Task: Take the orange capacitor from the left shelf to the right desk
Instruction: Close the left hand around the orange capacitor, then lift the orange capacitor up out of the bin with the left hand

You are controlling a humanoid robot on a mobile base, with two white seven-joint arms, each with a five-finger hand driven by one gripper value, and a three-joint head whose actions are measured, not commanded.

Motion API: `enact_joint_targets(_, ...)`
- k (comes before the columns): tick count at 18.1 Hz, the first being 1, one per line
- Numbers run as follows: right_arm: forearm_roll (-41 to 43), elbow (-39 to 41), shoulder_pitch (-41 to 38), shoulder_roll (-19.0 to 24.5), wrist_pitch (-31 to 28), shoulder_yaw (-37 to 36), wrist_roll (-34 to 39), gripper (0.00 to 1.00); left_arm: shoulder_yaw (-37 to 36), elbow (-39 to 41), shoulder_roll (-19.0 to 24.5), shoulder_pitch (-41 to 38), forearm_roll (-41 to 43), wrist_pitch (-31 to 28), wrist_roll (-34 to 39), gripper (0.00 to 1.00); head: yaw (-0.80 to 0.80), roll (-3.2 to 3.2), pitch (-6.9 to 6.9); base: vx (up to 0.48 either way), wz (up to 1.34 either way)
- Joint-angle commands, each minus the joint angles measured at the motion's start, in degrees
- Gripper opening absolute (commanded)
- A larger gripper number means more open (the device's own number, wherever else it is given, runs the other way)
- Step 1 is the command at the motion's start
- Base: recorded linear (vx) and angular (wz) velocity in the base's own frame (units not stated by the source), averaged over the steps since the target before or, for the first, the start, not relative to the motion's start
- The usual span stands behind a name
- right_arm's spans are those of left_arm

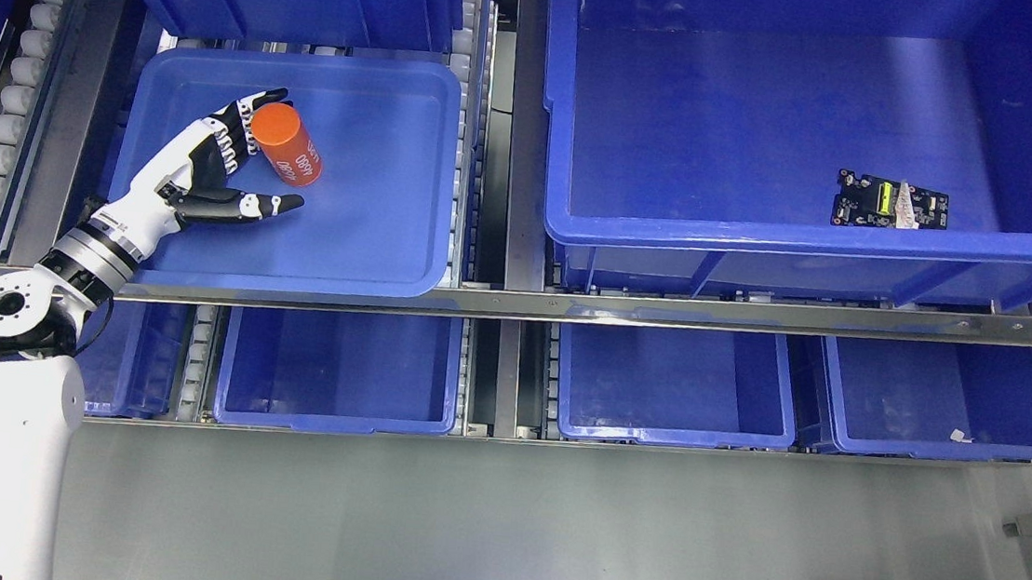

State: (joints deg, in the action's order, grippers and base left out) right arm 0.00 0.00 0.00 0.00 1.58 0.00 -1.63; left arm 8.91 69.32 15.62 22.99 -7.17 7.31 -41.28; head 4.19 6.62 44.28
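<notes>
While the right arm is unseen, the left robot hand (213,172) gapes beside the orange capacitor (287,144), not gripping.

Bright even light, sharp, soft shadows

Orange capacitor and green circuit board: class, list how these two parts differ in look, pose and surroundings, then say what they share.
The orange capacitor is a cylinder standing upright; the circuit board is a flat, dark rectangle with a green patch.
The capacitor stands in the shallow tray on the left; the board lies in the deep bin on the right.
The left hand cups the capacitor, fingers open; nothing is near the board.
Both rest in blue containers.
</notes>
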Motion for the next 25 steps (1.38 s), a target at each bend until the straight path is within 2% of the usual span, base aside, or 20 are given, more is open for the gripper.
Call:
enact_joint_targets(1, -0.3, 1.0, -1.1, -1.0, -0.2, -0.7, 0.0, 1.0, -0.9, -3.1, -0.4, 1.1, 0.2, 0.6, 0.1, 0.74, 0.0, 0.0, 0.0, 0.0, 0.0)
enact_joint_targets(6, -0.3, 1.0, -1.1, -1.0, -0.2, -0.7, 0.0, 1.0, 0.6, -3.1, -0.6, 1.6, 0.1, 1.5, 0.1, 0.59, 0.0, 0.0, 0.0, 0.0, 0.0)
enact_joint_targets(11, -0.3, 1.0, -1.1, -1.0, -0.2, -0.7, 0.0, 1.0, 4.9, -3.0, -3.9, 2.7, 0.1, 5.9, 0.0, 0.35, 0.0, 0.0, 0.0, 0.0, 0.0)
enact_joint_targets(12, -0.3, 1.0, -1.1, -1.0, -0.2, -0.7, 0.0, 1.0, 5.3, -3.0, -4.3, 3.4, 0.0, 6.9, -0.1, 0.33, 0.0, 0.0, 0.0, 0.0, 0.0)
enact_joint_targets(17, -0.3, 1.0, -1.1, -1.0, -0.2, -0.7, 0.0, 1.0, 8.3, 0.8, -4.9, 4.4, -2.3, 7.5, -0.6, 0.28, 0.0, 0.0, 0.0, 0.0, 0.0)
enact_joint_targets(20, -0.3, 1.0, -1.1, -1.0, -0.2, -0.7, 0.0, 1.0, 11.6, 8.0, -9.3, 3.1, -5.3, 7.4, -0.5, 0.27, 0.0, 0.0, 0.0, 0.0, 0.0)
enact_joint_targets(22, -0.3, 1.0, -1.1, -1.0, -0.2, -0.7, 0.0, 1.0, 14.5, 11.6, -13.8, 2.5, -5.3, 7.2, 0.2, 0.27, 0.0, 0.0, 0.0, 0.0, 0.0)
enact_joint_targets(24, -0.3, 1.0, -1.1, -1.0, -0.2, -0.7, 0.0, 1.0, 16.6, 13.1, -14.6, 2.8, -5.2, 8.0, 5.7, 0.27, 0.0, 0.0, 0.0, 0.0, 0.0)
enact_joint_targets(25, -0.3, 1.0, -1.1, -1.0, -0.2, -0.7, 0.0, 1.0, 16.2, 13.4, -14.6, 2.8, -5.2, 9.9, 11.8, 0.27, 0.0, 0.0, 0.0, 0.0, 0.0)
